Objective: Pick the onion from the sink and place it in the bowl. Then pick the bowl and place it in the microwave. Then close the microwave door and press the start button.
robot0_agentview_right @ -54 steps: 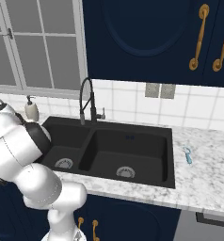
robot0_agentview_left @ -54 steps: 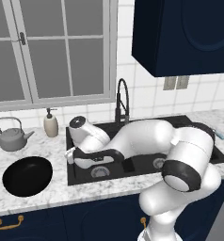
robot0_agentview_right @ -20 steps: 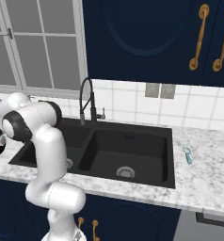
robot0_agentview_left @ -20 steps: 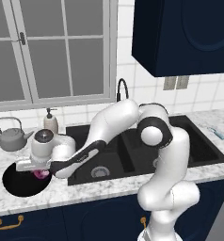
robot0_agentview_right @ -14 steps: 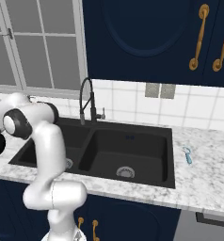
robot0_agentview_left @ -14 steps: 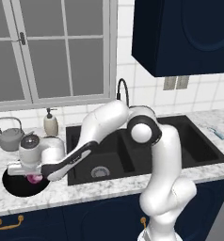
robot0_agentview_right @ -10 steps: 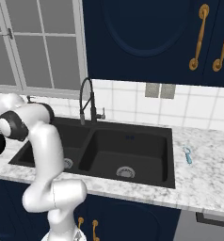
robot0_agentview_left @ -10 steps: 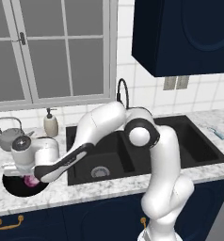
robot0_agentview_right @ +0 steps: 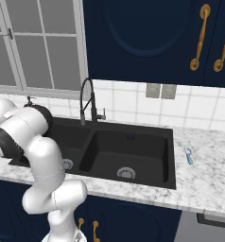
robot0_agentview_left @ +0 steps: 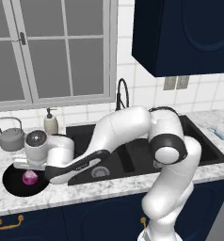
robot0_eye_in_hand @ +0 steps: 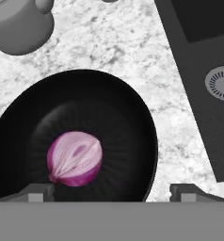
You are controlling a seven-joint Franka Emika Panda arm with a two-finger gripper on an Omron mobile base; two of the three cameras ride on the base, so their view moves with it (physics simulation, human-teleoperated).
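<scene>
My pincer (robot0_eye_in_hand: 112, 190) released, jaws wide apart, hovering above bowl (robot0_eye_in_hand: 128, 117); nothing grasped. Onion (robot0_eye_in_hand: 75, 158) lies free inside bowl, near its middle, clear of both fingertips (robot0_eye_in_hand: 36, 192). Left base view: onion (robot0_agentview_left: 30, 177) in bowl (robot0_agentview_left: 12, 181) on marble counter (robot0_agentview_left: 62, 193), left of sink (robot0_agentview_left: 132, 157); my hand directly over bowl. Grey kettle (robot0_agentview_left: 11, 138) stands behind bowl, soap bottle (robot0_agentview_left: 50, 123) beside it. Sink (robot0_agentview_right: 128, 151) basins hold no items; faucet (robot0_agentview_right: 88, 101) at rear. Small blue item (robot0_agentview_right: 188, 155) on counter right of sink.
</scene>
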